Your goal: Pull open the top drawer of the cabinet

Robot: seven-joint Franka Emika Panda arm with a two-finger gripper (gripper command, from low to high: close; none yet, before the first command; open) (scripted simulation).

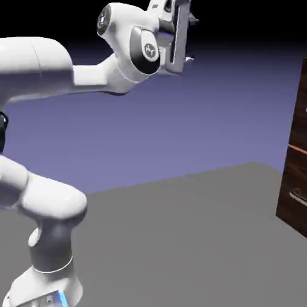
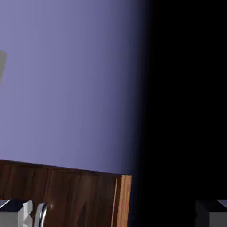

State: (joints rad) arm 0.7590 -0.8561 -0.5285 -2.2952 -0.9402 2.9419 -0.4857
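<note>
The cabinet (image 1: pixel 295 168) is dark brown wood grain, cut off by the exterior view's right edge. Above a thin orange seam is a sliver of the top drawer (image 1: pixel 301 102), its handle out of frame. Below the seam, a lower front carries a silver handle (image 1: pixel 296 194). My gripper (image 1: pixel 192 39) is high up and far left of the cabinet, open and empty. The hand view is rolled: the cabinet (image 2: pixel 66 195) fills its lower left, with a lighter edge strip and a silver handle (image 2: pixel 41 215). I cannot tell which drawer that handle belongs to. My gripper (image 2: pixel 111 219) holds nothing between its grey fingertips (image 2: pixel 9 210).
The grey table (image 1: pixel 180 240) stretches between the robot's base (image 1: pixel 48 282) and the cabinet. The blue-violet backdrop fills the rest of both views, fading to black on the hand view's right.
</note>
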